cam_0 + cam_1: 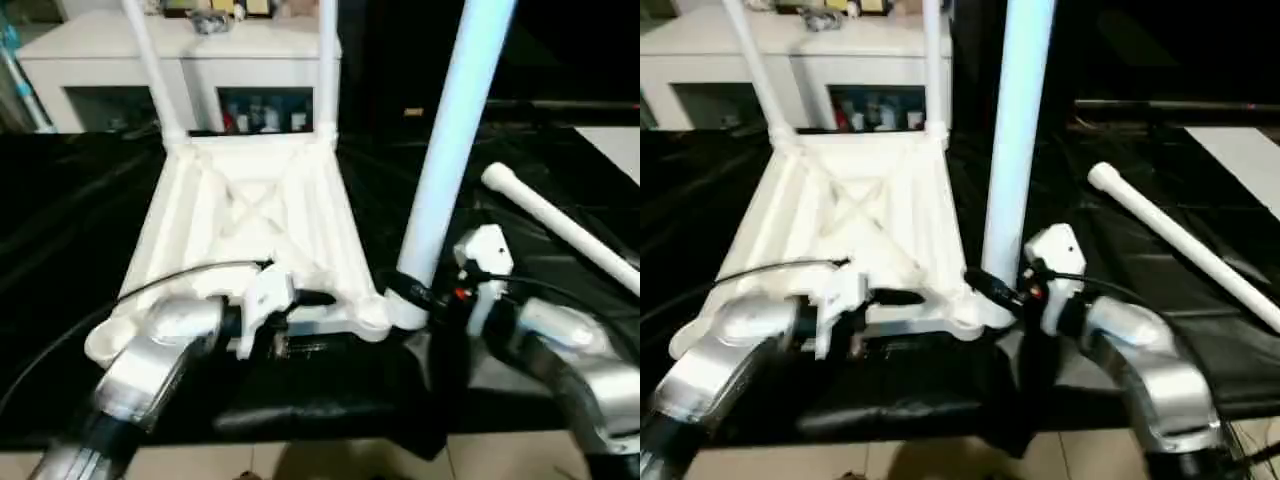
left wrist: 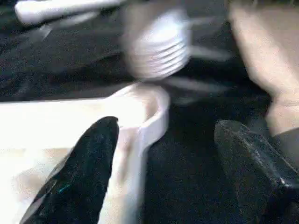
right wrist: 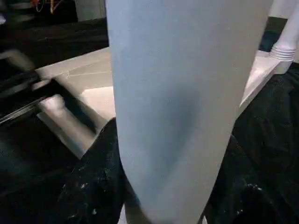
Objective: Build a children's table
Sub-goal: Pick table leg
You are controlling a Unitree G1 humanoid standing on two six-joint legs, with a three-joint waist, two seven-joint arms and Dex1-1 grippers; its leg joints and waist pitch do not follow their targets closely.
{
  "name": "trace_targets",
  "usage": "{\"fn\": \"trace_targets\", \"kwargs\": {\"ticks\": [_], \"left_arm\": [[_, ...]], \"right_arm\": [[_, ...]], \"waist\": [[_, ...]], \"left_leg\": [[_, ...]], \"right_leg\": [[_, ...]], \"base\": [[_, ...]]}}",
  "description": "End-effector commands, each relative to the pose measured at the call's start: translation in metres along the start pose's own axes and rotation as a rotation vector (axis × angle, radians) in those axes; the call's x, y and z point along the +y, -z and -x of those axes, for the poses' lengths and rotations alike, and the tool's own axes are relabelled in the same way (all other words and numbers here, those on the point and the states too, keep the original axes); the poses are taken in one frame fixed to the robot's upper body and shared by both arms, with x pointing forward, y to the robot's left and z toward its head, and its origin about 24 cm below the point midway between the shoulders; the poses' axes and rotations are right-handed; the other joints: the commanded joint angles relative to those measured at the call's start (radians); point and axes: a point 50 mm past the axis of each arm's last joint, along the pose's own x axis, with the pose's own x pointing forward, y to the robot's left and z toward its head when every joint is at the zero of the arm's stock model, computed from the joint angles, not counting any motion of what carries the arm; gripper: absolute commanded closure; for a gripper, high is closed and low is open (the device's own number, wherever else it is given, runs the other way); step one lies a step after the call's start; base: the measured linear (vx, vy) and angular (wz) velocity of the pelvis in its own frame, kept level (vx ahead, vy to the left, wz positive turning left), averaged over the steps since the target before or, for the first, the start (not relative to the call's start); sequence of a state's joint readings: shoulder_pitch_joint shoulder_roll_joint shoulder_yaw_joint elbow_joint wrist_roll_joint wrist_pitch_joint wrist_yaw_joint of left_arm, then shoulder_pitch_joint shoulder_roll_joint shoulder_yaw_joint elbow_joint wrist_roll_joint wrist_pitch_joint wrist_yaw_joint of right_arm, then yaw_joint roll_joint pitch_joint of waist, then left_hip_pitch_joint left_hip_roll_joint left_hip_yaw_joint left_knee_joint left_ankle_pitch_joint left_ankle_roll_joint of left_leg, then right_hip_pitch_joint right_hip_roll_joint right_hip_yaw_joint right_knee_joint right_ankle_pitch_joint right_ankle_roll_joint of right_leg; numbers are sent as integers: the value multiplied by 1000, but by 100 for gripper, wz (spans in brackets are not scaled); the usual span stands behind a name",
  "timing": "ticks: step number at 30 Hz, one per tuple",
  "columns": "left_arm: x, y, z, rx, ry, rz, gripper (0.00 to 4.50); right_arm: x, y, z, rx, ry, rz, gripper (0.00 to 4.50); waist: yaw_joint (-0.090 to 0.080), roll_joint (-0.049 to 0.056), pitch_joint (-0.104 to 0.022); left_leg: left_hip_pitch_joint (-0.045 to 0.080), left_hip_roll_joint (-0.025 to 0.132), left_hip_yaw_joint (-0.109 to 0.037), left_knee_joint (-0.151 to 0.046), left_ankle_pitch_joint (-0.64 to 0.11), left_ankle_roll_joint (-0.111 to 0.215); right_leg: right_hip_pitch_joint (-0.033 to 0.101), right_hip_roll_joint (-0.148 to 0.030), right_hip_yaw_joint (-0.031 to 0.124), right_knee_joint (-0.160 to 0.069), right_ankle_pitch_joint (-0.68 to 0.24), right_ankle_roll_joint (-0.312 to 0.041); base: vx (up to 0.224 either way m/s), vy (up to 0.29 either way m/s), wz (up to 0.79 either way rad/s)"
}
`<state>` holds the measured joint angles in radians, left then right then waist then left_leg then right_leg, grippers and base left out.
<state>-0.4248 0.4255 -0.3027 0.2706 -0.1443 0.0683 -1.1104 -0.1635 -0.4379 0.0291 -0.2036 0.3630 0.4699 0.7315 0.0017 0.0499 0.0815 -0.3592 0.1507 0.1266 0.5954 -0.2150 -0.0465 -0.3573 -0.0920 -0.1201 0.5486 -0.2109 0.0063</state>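
From the head, the tabletop (image 1: 250, 240) lies upside down on the black cloth (image 1: 60, 230), two legs already upright at its far corners. The right gripper (image 1: 425, 300) is clamped low on a third leg (image 1: 450, 130) beside the near right socket (image 1: 372, 318); a fourth leg (image 1: 570, 230) lies loose. Left wrist: jaws apart over the tabletop's corner, threaded leg end blurred. Right wrist: the leg hides the socket. Light, stiff, slick plastic; best gripped low

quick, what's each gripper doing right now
Left gripper: open, holding nothing, at the tabletop edge.
Right gripper: closed on an upright leg.
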Motion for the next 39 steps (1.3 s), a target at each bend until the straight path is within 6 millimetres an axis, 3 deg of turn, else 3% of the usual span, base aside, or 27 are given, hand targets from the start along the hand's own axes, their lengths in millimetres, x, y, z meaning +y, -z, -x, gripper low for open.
{"fn": "trace_targets", "kwargs": {"ticks": [1,2,3,4,5,6,7,8,9,10,11,13,15,18,23,25,26,30,32,39], "left_arm": [[4,0,-2,23,32,-19,102],[9,1,-1,54,41,-23,121],[12,4,1,80,66,-10,120],[14,6,3,107,86,12,123],[17,10,5,144,104,24,135],[17,10,5,144,104,24,135],[18,11,6,152,114,39,164],[19,14,6,167,113,41,168],[20,15,6,176,107,37,169],[21,16,6,191,98,29,190],[23,18,5,207,88,19,190],[30,19,3,208,39,-2,214],[37,16,0,189,-5,-22,218],[39,14,-3,175,9,-21,247],[39,16,-8,192,54,-26,267],[38,18,-10,202,67,-30,296],[38,19,-12,206,83,-23,298],[40,19,-14,211,90,-22,335],[41,19,-15,210,92,-21,357],[39,21,-21,232,125,-20,414]], "right_arm": [[-2,-7,3,-17,-12,7,264],[-1,-6,5,-2,-23,12,264],[-1,-4,6,12,-28,17,264],[-1,-3,6,19,-26,17,264],[-2,-2,6,20,-21,17,264],[-2,-2,6,20,-21,17,264],[-1,-2,5,16,-21,16,264],[-1,-2,4,15,-12,17,264],[-1,-2,4,15,-9,17,264],[-1,-1,3,15,-4,18,264],[-2,0,3,15,2,19,264],[-1,-1,2,10,2,14,264],[0,-1,1,7,0,10,264],[0,0,0,8,0,11,264],[0,-1,-1,13,-3,19,264],[-1,-1,-1,15,-4,22,264],[-2,-2,-1,17,1,27,264],[-4,-4,1,17,11,33,264],[-4,-4,1,17,12,33,264],[-5,-4,1,15,22,38,264]], "waist": [[4,8,-45],[54,42,-41],[90,19,-53],[43,-68,-74],[65,-30,-68],[78,-41,-66],[91,-28,-63],[86,4,-95],[76,7,-102],[71,9,-108],[72,11,-107],[77,13,-104],[82,12,-100],[80,11,-102],[79,7,-96],[80,6,-95],[81,12,-95],[79,8,-97],[81,12,-96],[78,13,-93]], "left_leg": [[0,95,-38,-157,-752,-64],[-88,113,-16,-246,-862,-93],[-36,86,50,-228,-732,-67],[30,57,26,-113,-536,-35],[13,-18,-43,102,4,24],[-36,-18,-46,72,17,25],[-29,11,-44,28,-11,10],[36,58,-29,-37,-29,14],[44,64,-20,-40,-39,25],[17,57,-6,-38,-34,48],[2,56,-3,-38,-23,57],[-7,53,7,-36,-64,70],[-10,57,10,-43,-120,42],[-13,65,6,-51,-109,29],[-13,60,12,-50,-128,26],[-13,60,13,-51,-130,24],[-12,60,13,-52,-134,19],[-13,62,12,-52,-128,17],[-13,63,12,-52,-130,18],[-11,63,12,-55,-155,12]], "right_leg": [[63,-42,16,-17,-463,-49],[128,-10,30,163,-270,-60],[64,6,84,169,-282,-51],[16,-39,134,67,-520,-6],[-24,-136,219,-99,-1035,-40],[28,-119,211,-71,-956,-38],[26,-112,190,-54,-852,-50],[-18,-22,140,20,-261,-131],[-20,-17,132,28,-122,-176],[4,-28,130,36,35,-242],[13,-35,128,37,73,-261],[14,-40,126,25,56,-270],[22,-46,124,13,-65,-248],[22,-46,121,16,-59,-235],[19,-49,126,4,-125,-219],[19,-49,126,0,-151,-209],[18,-49,126,-2,-172,-202],[20,-47,126,1,-129,-209],[20,-50,126,2,-120,-219],[21,-49,126,-4,-160,-215]], "base": [[-90,13,-2],[-90,13,-2],[-60,-48,13],[5,-138,17],[5,-138,17],[67,-106,-15],[89,-25,-7],[89,-25,-7],[-5,-41,28],[-12,-35,19],[-12,-35,19],[0,0,0],[0,0,0],[0,0,0],[0,0,0],[0,0,0],[0,0,0],[0,0,0],[0,0,0],[0,0,0]]}}
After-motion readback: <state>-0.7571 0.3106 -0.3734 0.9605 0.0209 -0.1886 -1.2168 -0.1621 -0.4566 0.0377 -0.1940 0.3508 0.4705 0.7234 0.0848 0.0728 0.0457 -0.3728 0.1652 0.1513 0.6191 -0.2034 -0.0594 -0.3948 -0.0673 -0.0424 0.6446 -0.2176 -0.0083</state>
